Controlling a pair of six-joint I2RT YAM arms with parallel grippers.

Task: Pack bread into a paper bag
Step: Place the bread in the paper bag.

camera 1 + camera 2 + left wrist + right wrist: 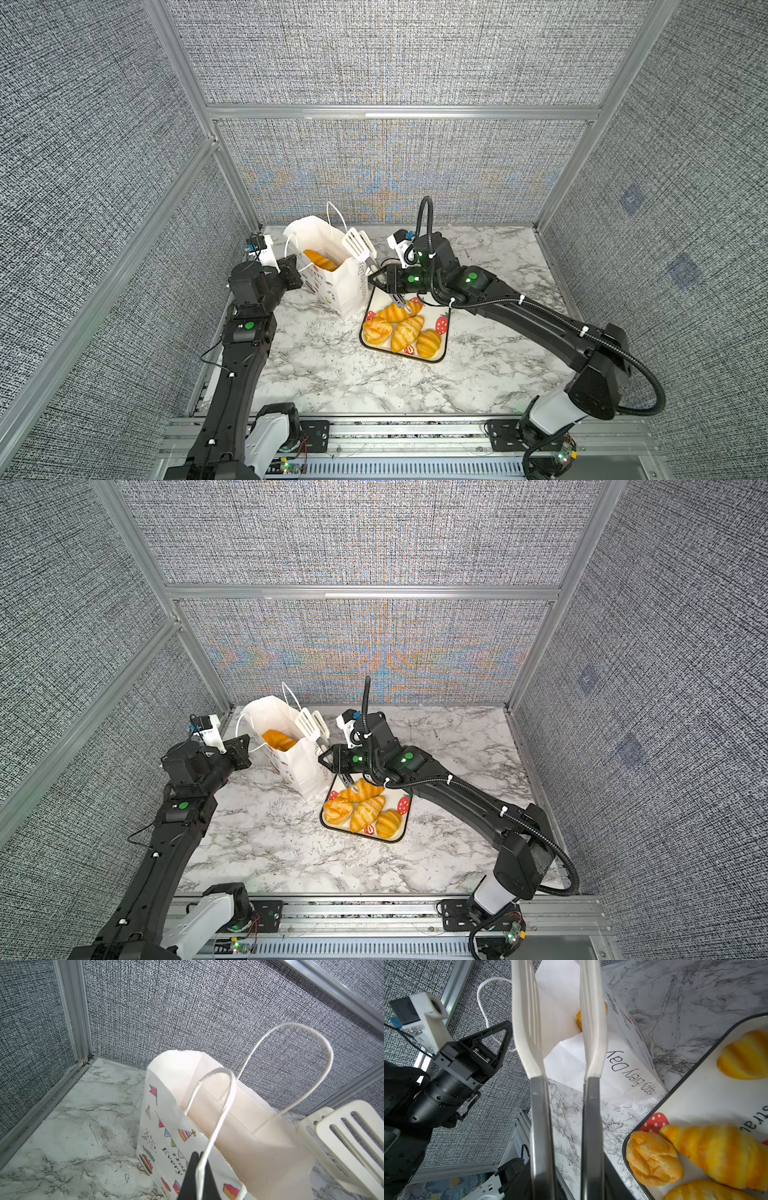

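The white paper bag (332,291) (301,771) stands upright at the back left with its mouth open. One golden bread (320,261) (279,740) (578,1019) lies inside it. Several more breads (405,328) (365,810) (716,1151) sit on the strawberry-print tray (444,353) (695,1095) beside the bag. My left gripper (298,268) (197,1156) is shut on the bag's near cord handle (216,1126). My right gripper (376,282) (566,1185) holds white-tipped tongs (357,245) (527,1043). Their blades stand apart over the bag's mouth with nothing between them.
Grey fabric walls with aluminium posts (232,174) close in the marble table (332,374) at the back and on both sides. The bag stands near the back left corner. The tray touches the bag's right side. A rail (415,432) runs along the table's front edge.
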